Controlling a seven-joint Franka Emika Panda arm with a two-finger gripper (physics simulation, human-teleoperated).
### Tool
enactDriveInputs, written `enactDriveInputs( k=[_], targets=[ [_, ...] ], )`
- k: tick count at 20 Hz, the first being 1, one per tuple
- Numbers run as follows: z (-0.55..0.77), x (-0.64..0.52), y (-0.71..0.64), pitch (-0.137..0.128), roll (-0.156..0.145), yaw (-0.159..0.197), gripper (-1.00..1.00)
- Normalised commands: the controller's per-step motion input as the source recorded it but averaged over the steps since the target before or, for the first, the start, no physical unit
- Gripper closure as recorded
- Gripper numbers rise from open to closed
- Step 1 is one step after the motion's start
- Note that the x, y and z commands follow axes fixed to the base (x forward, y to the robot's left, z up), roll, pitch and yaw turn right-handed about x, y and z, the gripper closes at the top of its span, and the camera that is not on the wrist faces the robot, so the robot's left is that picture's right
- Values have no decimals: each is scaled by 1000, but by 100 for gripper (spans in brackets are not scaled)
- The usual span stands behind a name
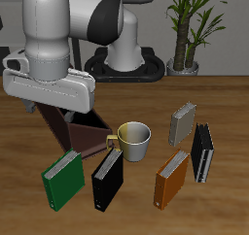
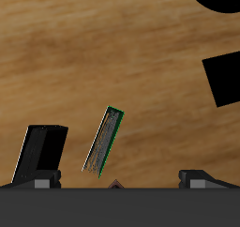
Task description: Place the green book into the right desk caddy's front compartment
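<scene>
The green book (image 1: 63,179) stands on the table near the front edge, next to a black book (image 1: 107,179). In the wrist view the green book (image 2: 103,143) shows edge-on with its pale page edges, beside the black book (image 2: 39,154). The right desk caddy (image 1: 84,133), a dark-brown box, lies farther back and is partly hidden by my hand. My gripper (image 1: 51,107) hangs above the caddy, behind and above the green book. Its fingers (image 2: 42,178) stand wide apart with nothing between them.
A whitish-grey mug with a yellow handle (image 1: 133,140) stands beside the caddy. An orange-brown book (image 1: 172,176), a grey book (image 1: 182,123) and a black-and-white book (image 1: 201,152) stand farther along the table. A potted plant (image 1: 185,25) is at the back.
</scene>
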Motion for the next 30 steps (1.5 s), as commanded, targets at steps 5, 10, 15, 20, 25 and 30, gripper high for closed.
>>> enactDriveInputs(
  k=[5,10,15,20,25,30],
  targets=[
    [-199,89,-41,5,-9,-55,-100],
    [-174,121,90,-9,0,-59,-100],
    [-168,156,98,4,2,-64,-100],
    [-155,71,5,0,-15,-41,-100],
    [-291,58,36,9,-17,-26,-100],
    [-266,16,-3,14,-9,-37,-100]
  ],
)
